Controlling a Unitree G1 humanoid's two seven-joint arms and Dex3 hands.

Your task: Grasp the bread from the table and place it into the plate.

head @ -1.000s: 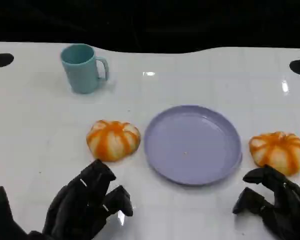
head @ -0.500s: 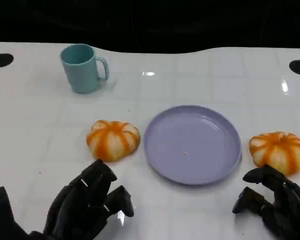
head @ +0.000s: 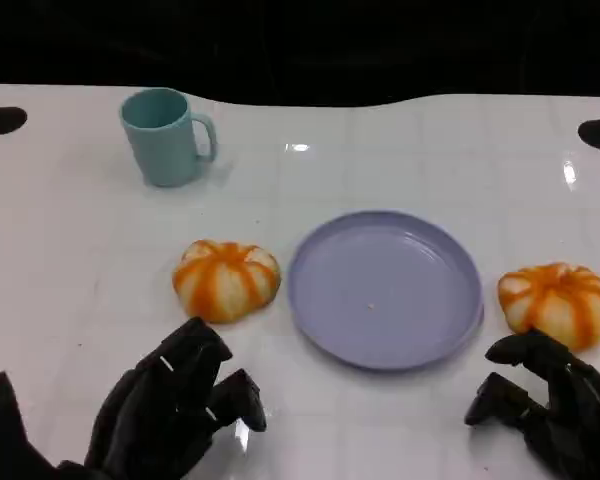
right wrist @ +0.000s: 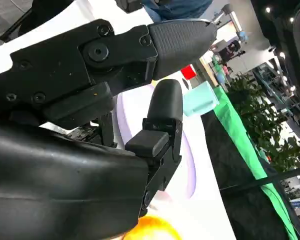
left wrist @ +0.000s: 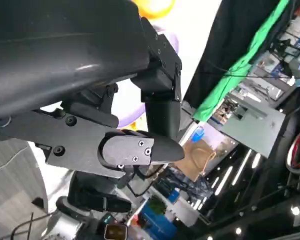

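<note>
Two buns on your table (head: 400,150) in the head view: one bun (head: 226,279) just left of the purple plate (head: 385,288), the other bun (head: 556,302) just right of it, neither on it. Teal mug (head: 165,136) sits far left. Left hand (head: 170,405) and right hand (head: 545,400) both hover near, left fingers nearly closed, right fingers slightly open, holding nothing. Left wrist view: fingers (left wrist: 160,107) nearly closed, plate edge behind. Right wrist view: fingers (right wrist: 165,120) apart over plate (right wrist: 187,160), bun (right wrist: 152,230) close by.

left hand (head: 175,410), right hand (head: 550,405): matte black, segmented fingers, round screw heads, rounded shells.
</note>
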